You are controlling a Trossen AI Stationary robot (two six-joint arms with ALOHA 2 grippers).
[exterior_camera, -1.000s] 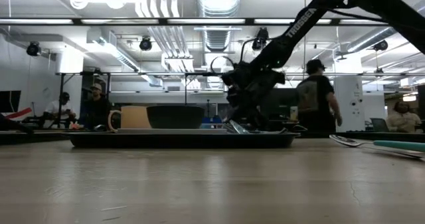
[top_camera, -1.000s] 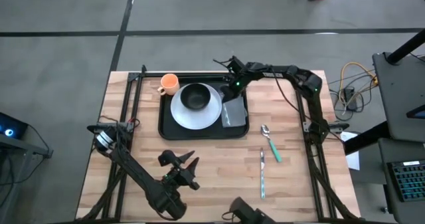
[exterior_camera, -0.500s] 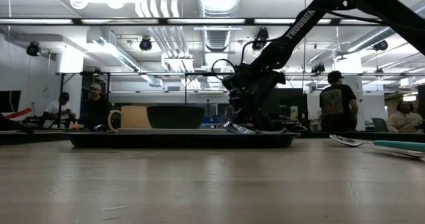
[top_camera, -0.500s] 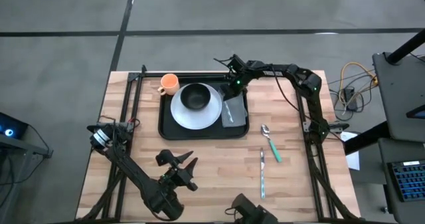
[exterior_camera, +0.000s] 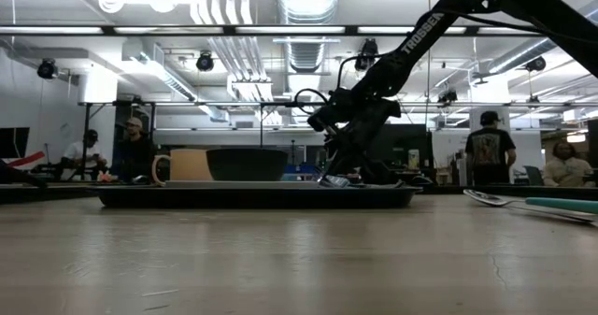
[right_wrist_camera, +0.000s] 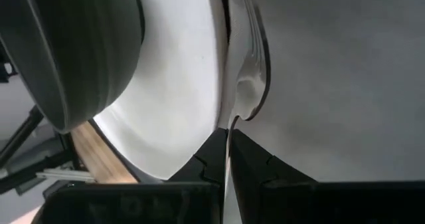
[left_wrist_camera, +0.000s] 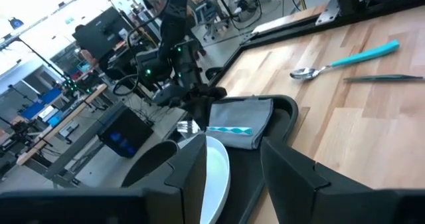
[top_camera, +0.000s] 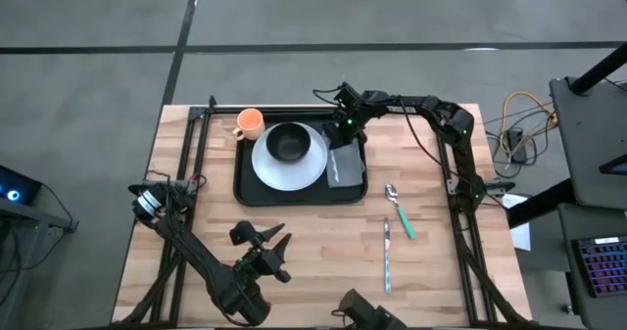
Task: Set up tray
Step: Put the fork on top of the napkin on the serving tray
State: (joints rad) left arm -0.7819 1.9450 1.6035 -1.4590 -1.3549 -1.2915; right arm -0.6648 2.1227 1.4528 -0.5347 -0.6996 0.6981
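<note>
The black tray (top_camera: 245, 191) lies on the far middle of the table and carries a white plate (top_camera: 292, 171) with a black bowl (top_camera: 287, 142), an orange cup (top_camera: 250, 124) and a grey napkin (top_camera: 345, 165). A fork with a teal handle (left_wrist_camera: 227, 129) lies on the napkin, its metal head (right_wrist_camera: 251, 64) beside the plate's rim. My right gripper (top_camera: 345, 124) stands over the napkin's far end, shut on the fork. My left gripper (top_camera: 263, 237) waits open near the table's near edge. My right gripper (right_wrist_camera: 228, 144) pinches the thin neck of the fork, between its head and its handle. It comes from above, slanting down from the far side, along the fork. The fork rests on the napkin (right_wrist_camera: 345, 84), its teal handle pointing to the near side.
A teal-handled spoon (top_camera: 400, 212) and a knife (top_camera: 387, 257) lie on bare wood right of the tray. The arms' frames run along the table's left and right edges. People stand in the room behind the table.
My right arm's wrist has sunk a little and tipped, while its fingertips stayed at the napkin's far end. A person in the room behind has walked to the right.
</note>
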